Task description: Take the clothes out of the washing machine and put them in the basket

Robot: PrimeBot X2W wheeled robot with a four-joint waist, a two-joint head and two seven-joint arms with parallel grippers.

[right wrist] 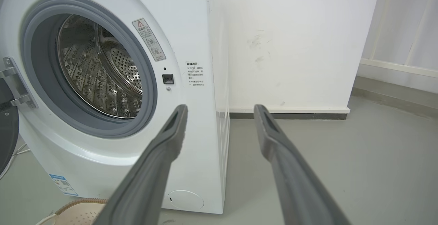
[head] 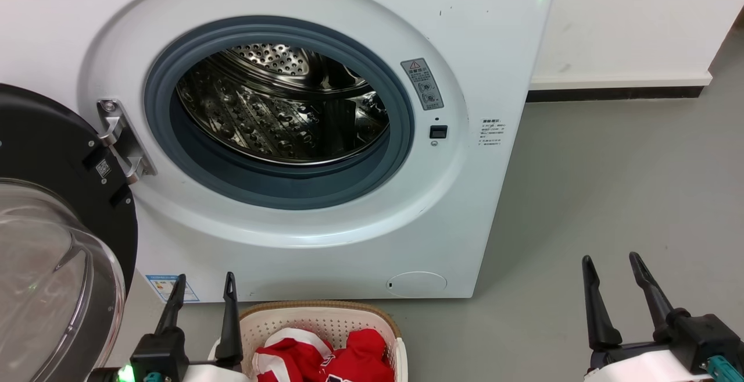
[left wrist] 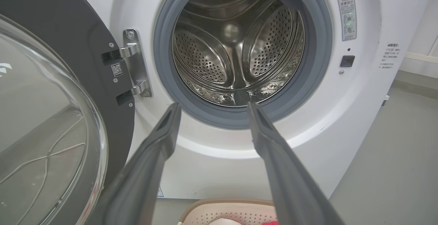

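Red clothes [head: 354, 352], partly off-frame, in cream basket [head: 325, 322].

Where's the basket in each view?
Head view: basket at bottom centre, red clothes inside.
Left wrist view: basket at the bottom edge, centre.
Right wrist view: basket in the bottom-left corner.
Shared landmark: the black latch on the washer.

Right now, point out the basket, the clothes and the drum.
basket [head: 318, 319], head view, perforated back wall.
clothes [head: 363, 359], head view, red fabric inside the basket.
drum [left wrist: 202, 59], left wrist view, perforated steel wall.
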